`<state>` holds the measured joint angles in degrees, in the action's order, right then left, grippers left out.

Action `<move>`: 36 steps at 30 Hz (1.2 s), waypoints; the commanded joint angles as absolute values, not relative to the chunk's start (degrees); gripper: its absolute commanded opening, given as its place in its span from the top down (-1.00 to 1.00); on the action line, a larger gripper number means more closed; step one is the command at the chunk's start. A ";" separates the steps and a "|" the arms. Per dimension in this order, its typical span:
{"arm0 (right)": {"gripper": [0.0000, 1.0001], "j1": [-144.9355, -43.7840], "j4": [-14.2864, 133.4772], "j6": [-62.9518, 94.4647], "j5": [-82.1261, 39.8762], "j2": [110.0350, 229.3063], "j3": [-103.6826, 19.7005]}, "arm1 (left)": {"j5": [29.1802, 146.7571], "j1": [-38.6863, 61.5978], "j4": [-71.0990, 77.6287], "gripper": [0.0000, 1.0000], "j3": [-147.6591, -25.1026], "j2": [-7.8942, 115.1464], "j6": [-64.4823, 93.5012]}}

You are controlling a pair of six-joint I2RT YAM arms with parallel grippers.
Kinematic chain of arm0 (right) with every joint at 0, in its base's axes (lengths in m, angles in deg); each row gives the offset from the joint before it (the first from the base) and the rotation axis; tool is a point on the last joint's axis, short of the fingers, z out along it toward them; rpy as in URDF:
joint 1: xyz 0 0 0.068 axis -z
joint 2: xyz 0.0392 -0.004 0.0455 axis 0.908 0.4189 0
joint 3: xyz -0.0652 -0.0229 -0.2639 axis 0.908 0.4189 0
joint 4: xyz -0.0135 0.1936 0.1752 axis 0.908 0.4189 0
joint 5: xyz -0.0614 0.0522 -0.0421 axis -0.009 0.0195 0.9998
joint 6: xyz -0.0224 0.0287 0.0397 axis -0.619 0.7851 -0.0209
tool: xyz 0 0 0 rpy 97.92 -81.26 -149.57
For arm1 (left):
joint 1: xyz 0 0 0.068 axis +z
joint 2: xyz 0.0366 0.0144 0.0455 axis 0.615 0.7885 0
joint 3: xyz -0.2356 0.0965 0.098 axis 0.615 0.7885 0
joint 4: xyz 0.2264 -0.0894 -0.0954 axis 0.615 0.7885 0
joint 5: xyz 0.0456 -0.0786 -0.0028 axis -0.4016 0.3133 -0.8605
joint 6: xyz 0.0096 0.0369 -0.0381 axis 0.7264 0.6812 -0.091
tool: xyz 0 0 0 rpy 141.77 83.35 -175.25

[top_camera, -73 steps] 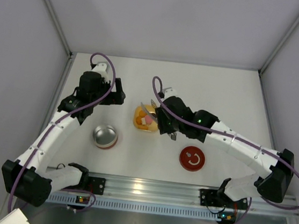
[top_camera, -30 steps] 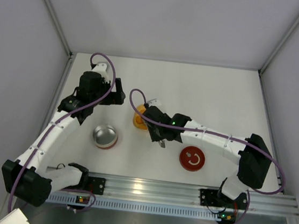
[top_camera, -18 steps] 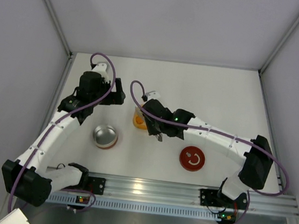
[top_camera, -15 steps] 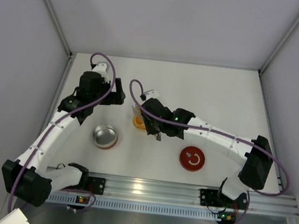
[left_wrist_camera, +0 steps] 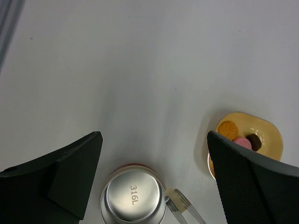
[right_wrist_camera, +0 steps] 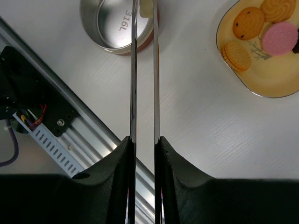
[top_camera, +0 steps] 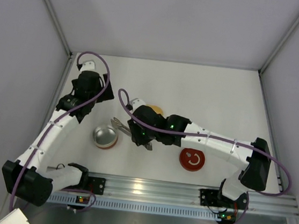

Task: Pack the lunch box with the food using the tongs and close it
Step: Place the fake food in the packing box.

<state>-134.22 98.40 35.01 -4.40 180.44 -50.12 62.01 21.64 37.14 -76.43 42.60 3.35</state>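
Observation:
The lunch box is a shiny round tin with a red band, and it stands open. My right gripper is shut on the tongs. The tongs' tips reach the box's right rim with a small pale piece pinched between them. More food, orange, pink and dark brown, lies in the yellow dish. Behind the box, my left gripper hangs open, holding nothing.
A flat red disc with a white mark lies on the near side of the right arm. In the top view my right arm covers most of the yellow dish. The aluminium rail runs along the near edge. Grey walls close the table's sides and back.
My right arm has swung left from the yellow dish, carrying the tongs over to the lunch box. The left gripper has drawn back and left a little.

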 commanded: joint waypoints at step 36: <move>0.13 -137.22 93.45 33.02 -9.19 187.21 -58.20 | 62.66 36.29 36.83 -0.98 -73.80 38.16 -0.45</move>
